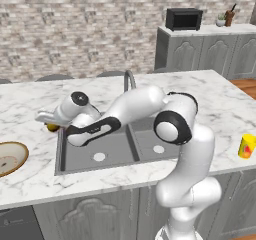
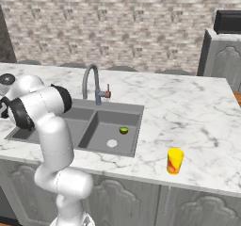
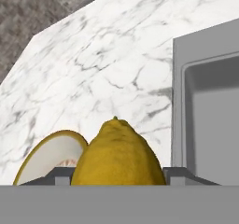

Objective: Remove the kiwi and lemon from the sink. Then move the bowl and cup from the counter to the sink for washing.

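Lemon (image 3: 116, 155): clamped in gripper (image 3: 116, 176), over counter (image 1: 30, 109) at frame left. Kiwi (image 2: 124, 130): in sink (image 2: 101, 142). Bowl (image 1: 7, 158), cup (image 2: 174, 160): unmoved on counter.

Both base cams look down over the sink (image 1: 117, 149) from behind, hand cam's right up on the lemon (image 3: 117, 155).

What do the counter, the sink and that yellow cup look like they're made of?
The counter looks like polished white marble, going by its grey veins. The sink looks like matte dark grey composite or coated metal: flat and without shine. The cup looks like glossy plastic or glazed ceramic, bright yellow with a red mark; the render leaves that open.
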You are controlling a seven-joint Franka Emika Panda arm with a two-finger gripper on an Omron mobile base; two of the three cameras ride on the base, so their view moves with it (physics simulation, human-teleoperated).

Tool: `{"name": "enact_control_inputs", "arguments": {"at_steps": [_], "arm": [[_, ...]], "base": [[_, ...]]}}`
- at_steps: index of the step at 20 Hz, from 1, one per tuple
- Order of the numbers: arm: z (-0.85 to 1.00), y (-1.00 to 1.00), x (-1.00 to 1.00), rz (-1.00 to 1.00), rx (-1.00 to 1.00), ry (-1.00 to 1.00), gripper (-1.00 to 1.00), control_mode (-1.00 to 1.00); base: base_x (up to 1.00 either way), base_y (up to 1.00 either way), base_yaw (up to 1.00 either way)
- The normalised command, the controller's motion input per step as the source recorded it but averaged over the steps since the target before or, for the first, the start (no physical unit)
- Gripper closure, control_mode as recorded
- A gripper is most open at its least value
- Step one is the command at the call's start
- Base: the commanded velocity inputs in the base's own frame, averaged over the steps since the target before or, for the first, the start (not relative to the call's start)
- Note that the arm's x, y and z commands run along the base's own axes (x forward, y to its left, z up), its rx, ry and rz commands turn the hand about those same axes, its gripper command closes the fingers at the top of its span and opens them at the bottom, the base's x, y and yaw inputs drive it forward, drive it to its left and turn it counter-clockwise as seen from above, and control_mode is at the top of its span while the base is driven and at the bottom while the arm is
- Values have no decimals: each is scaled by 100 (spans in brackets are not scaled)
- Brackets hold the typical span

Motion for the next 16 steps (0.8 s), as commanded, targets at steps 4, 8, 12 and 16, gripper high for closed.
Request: {"name": "enact_control_inputs", "arguments": {"at_steps": [4, 8, 12, 16], "arm": [[-8, 26, 14, 0, 0, 5, 100, -100], [-8, 20, 10, -1, -1, 4, 100, -100], [-3, 12, 10, -4, -3, 3, 100, -100], [0, 8, 14, -4, -3, 0, 100, -100]], "base": [[0, 0, 0], [0, 0, 0], [0, 0, 0], [0, 0, 0]]}}
